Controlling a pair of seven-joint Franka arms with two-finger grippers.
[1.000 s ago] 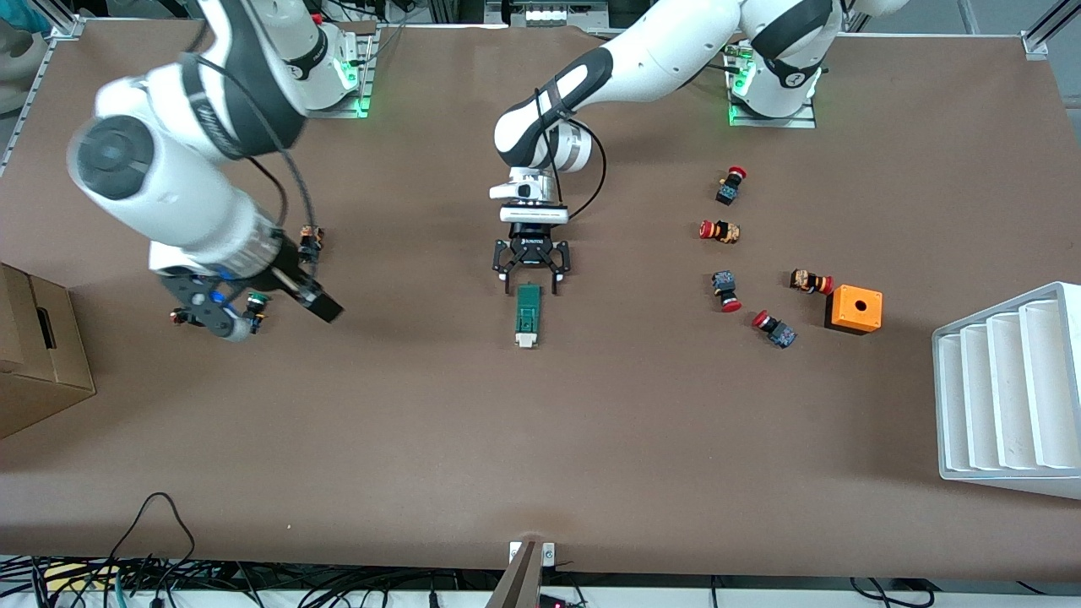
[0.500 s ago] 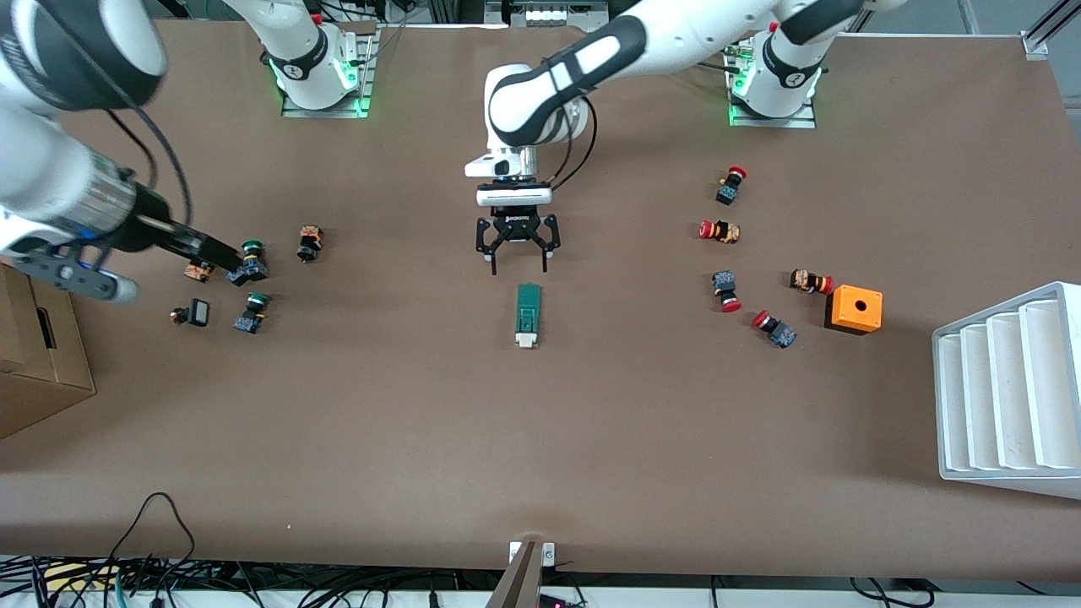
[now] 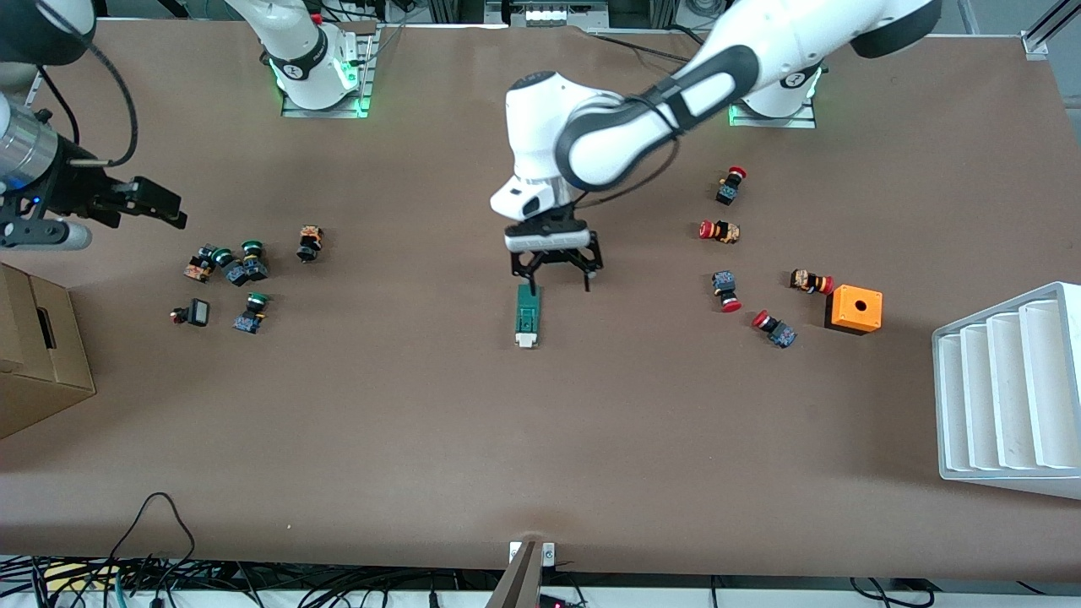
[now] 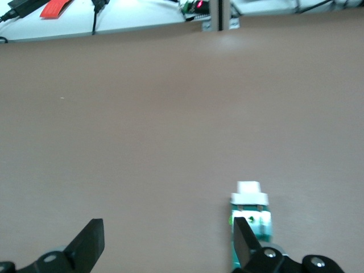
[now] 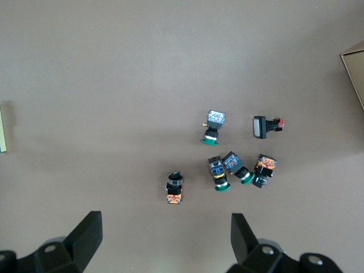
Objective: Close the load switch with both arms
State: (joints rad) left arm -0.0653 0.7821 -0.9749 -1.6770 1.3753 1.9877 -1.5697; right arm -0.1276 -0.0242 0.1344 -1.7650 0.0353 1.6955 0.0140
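- Since the earlier frame your left gripper (image 3: 553,278) has risen and moved from the bare table farther from the camera to the farther end of the load switch (image 3: 528,316), and it has shifted a little toward the left arm's end, so the switch now sits by one finger and not midway between the two.
- Your right gripper (image 3: 139,203) has pulled up and away; it now hangs high near the table edge at the right arm's end, above the cluster of green-capped buttons (image 3: 238,268).
- The load switch lies flat near the middle of the table, its white sliding piece (image 3: 525,340) at the end nearer the camera.
- Your left gripper's fingers are spread wide and hold nothing; the left wrist view shows one fingertip (image 4: 243,239) just beside the switch's green body (image 4: 253,227).
- Your right gripper's fingers (image 5: 88,230) are spread wide too, empty, so that arm seems to wait.
- The left gripper is probably rising to leave the switch.
- The red-capped buttons (image 3: 726,232) and the orange box (image 3: 854,309) lie well apart, toward the left arm's end.
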